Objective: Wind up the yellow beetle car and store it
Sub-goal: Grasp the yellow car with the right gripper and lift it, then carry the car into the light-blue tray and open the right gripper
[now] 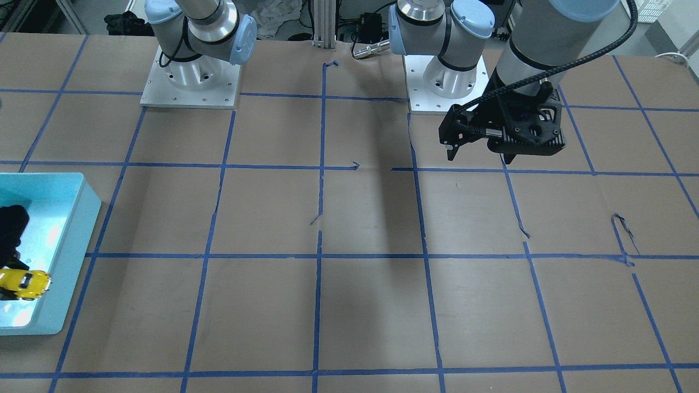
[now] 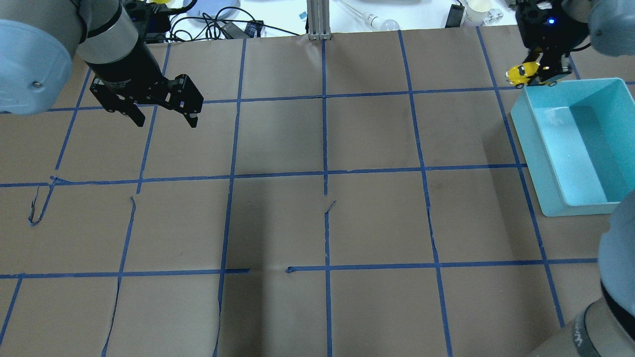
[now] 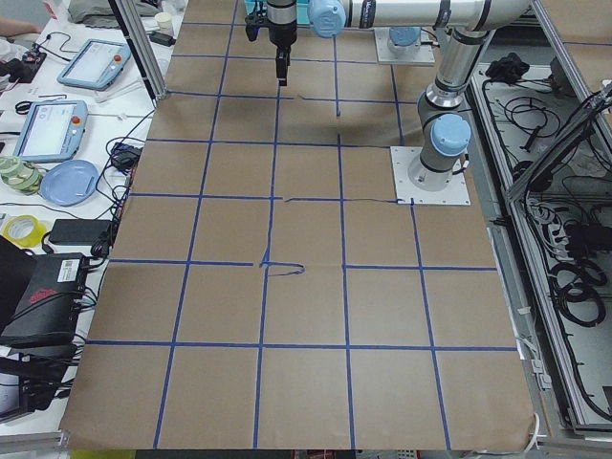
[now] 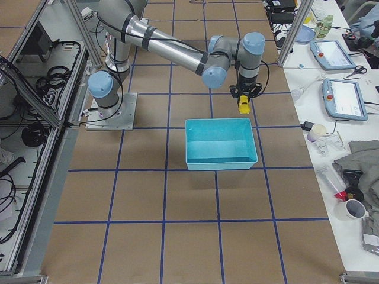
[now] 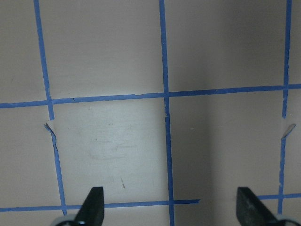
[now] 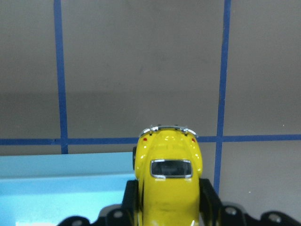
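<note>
Right gripper (image 2: pixel 544 69): closed on the yellow car (image 2: pixel 523 73), one finger on each side of the body. The wrist view shows the roof and a dark window from above, with a silvery bumper (image 6: pixel 168 128) at the end pointing away from the camera. The car (image 6: pixel 169 183) is off the tabletop (image 2: pixel 377 223), held in the air at the light-blue bin (image 2: pixel 533 148), near the bin's end away from the robot base. From the front camera it reads as over the bin's interior (image 1: pixel 24 284); from the right-end camera it sits just above the bin's rim (image 4: pixel 243 105). I cannot tell from these views exactly how far in it is. In the wrist view the bin's edge shows at lower left, beside the car.

Left gripper (image 2: pixel 166 121): open, fingers wide apart, nothing between them — it hovers above the tabletop on the robot's left, well apart from the bin and the car. Its wrist view shows only both fingertips (image 5: pixel 94 202) over brown paper and blue tape lines.

Tabletop: brown paper covering with a blue tape grid — the tape is torn or lifted in a few spots.
</note>
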### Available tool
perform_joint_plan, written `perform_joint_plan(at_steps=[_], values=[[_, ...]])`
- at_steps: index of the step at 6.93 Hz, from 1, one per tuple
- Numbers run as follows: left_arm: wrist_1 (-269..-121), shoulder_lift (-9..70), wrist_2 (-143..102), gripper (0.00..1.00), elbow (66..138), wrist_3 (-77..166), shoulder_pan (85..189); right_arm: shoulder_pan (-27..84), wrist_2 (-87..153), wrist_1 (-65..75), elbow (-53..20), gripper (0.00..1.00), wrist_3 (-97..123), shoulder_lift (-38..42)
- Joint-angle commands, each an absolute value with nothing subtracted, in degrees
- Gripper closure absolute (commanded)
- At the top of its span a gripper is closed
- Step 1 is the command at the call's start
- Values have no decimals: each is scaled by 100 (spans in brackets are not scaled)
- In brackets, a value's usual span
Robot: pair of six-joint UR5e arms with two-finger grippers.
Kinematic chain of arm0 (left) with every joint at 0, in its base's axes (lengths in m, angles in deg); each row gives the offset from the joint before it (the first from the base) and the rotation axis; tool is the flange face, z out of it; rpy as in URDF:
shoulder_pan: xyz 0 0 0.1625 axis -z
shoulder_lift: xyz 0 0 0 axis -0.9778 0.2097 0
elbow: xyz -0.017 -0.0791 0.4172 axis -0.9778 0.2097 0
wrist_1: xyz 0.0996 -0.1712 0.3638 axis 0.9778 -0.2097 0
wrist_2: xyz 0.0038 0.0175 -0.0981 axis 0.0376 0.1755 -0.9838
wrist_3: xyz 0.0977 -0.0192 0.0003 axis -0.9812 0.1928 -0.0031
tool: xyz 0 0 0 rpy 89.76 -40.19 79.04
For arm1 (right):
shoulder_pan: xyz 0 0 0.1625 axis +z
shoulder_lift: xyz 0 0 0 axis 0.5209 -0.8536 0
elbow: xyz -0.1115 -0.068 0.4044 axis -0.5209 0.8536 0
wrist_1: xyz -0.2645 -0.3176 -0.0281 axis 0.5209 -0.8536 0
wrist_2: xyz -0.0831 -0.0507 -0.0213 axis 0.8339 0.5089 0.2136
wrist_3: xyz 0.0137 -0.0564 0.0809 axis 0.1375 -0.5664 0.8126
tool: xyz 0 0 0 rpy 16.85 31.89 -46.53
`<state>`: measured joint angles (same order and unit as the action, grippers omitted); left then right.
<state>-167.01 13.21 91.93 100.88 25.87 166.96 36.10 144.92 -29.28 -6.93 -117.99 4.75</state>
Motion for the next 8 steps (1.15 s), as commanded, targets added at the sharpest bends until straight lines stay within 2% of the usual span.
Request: perform_joint_plan(at_steps=[1, 3, 7, 8], values=[[-16613, 1343, 9223, 0, 10062, 2625, 16719, 2621, 14391, -3481, -1376, 96, -13331, 504], [-16550, 1360, 9223, 0, 10149, 2660, 16728, 2433, 14329, -4597, -2219, 96, -13926, 670], [-16551, 1264, 9276, 0, 10106, 2564, 16676, 2433, 14312, -4734, -2381, 94, -14112, 794], [-16559, 1255, 9302, 0, 10123, 2555, 16676, 2433, 14285, -4743, -2381, 78, -14103, 794]])
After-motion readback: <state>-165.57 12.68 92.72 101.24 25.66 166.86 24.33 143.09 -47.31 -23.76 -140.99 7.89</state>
